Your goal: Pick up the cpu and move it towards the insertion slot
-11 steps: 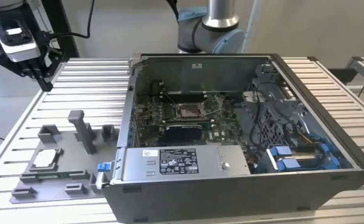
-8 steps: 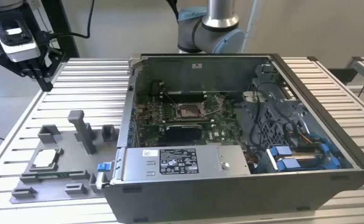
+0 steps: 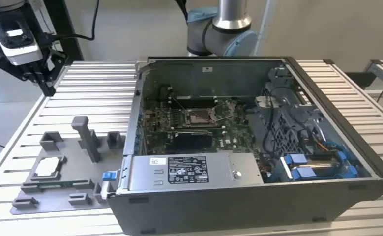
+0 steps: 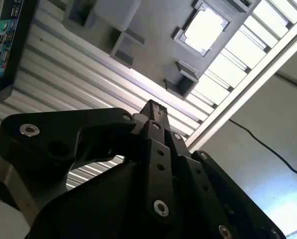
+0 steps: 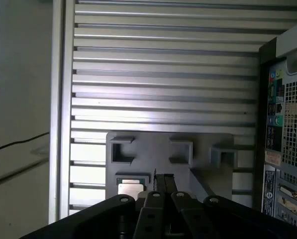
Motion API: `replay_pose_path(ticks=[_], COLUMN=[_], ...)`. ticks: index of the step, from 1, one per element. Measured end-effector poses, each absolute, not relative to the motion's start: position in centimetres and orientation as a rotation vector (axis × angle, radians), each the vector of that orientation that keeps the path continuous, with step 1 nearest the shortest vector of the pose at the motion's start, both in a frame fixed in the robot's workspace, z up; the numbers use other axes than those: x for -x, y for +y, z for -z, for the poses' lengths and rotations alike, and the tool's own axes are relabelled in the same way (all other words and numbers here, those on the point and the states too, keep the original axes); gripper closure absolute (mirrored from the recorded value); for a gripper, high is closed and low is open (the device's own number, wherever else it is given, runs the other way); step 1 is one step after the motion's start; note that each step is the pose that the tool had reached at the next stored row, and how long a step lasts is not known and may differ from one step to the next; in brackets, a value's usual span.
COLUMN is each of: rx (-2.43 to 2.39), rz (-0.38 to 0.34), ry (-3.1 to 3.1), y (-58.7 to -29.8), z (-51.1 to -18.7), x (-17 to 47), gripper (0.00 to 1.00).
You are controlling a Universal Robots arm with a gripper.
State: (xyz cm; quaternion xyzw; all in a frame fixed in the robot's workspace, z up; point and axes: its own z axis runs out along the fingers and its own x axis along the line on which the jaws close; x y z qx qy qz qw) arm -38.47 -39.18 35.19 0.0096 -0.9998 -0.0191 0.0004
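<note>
The cpu point(image 3: 49, 167) is a small square chip with a silver top, lying flat in a recess of the grey fixture plate point(image 3: 67, 199) at the exterior view's left. It appears bright in the second wrist view point(image 4: 204, 27) and partly behind the fingers in the first wrist view point(image 5: 130, 188). My gripper point(image 3: 47, 88) hangs high over the slatted table's far left corner, well away from the cpu, its black fingers point(image 4: 155, 112) pressed together and holding nothing. The insertion slot point(image 3: 198, 116) sits on the motherboard inside the open computer case, with a shiny metal frame and a dark centre.
The open computer case point(image 3: 375, 172) takes up the table's middle and right, with a power supply point(image 3: 191, 169) at its front. On the fixture plate stand a tall grey post point(image 3: 86, 137) and low brackets point(image 3: 51, 140); a thin green memory stick point(image 3: 60, 184) lies beside the cpu. The arm's base point(image 3: 220, 29) rises behind the case.
</note>
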Motion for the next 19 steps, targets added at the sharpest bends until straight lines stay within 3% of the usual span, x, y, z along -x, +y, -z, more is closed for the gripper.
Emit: replay_pose_path(ticks=[19], rx=[-0.03], rz=[0.061], ry=[-3.143], y=[-42.5], z=[-35.0], x=[41.6], gripper=[1.0])
